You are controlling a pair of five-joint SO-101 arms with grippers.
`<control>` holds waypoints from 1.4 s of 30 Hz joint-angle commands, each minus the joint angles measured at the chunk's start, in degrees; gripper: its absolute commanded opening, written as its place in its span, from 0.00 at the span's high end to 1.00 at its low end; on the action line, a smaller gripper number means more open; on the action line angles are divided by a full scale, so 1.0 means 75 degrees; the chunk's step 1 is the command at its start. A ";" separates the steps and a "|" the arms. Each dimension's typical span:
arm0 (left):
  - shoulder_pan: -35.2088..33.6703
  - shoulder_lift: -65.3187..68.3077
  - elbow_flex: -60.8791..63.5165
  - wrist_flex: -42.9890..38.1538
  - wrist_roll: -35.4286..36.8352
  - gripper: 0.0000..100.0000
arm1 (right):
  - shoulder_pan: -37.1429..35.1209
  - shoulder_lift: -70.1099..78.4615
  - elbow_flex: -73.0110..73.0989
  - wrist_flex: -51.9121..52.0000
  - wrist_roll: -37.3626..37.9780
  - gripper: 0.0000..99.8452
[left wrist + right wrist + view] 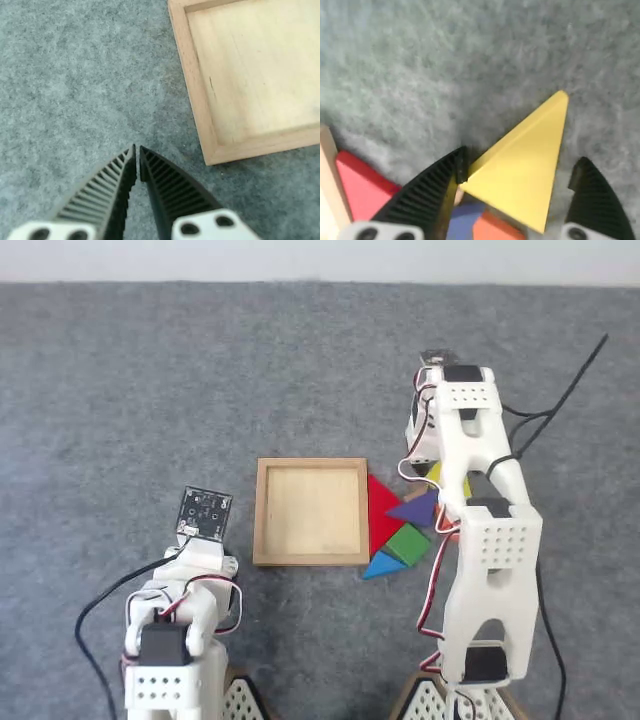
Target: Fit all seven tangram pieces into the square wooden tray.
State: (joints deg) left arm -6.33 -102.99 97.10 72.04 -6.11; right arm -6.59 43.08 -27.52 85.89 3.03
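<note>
Right of tray [310, 463], yellow triangle [530, 150] is straddled by right gripper's [520, 160] spread jaws; could be squirted out if pinched off-ctr. Left gripper [137, 150]: jaws pressed together.

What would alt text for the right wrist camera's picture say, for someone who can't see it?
A yellow triangle sits between the arm's open black fingers, against grey carpet. Next to it a red piece lies along the wooden tray edge, and a blue piece and an orange piece peek out beneath the triangle.
</note>
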 commanded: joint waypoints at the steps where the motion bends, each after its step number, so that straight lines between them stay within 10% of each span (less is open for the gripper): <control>1: -0.0023 -0.0152 -0.0088 0.0035 0.0070 0.99 | -0.0170 -0.1330 -0.0023 0.0451 0.0621 0.66; 13: -0.0023 -0.0152 -0.0088 0.0035 0.0070 0.99 | -0.0592 -0.5632 0.6001 -0.3100 0.1606 0.66; 42: -0.0023 -0.0152 -0.0088 0.0035 0.0070 0.99 | -0.0064 -0.1858 0.3177 -0.2092 0.0774 0.55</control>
State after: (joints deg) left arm -6.33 -102.99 97.10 72.04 -6.11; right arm -8.62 29.36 -1.14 69.98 9.36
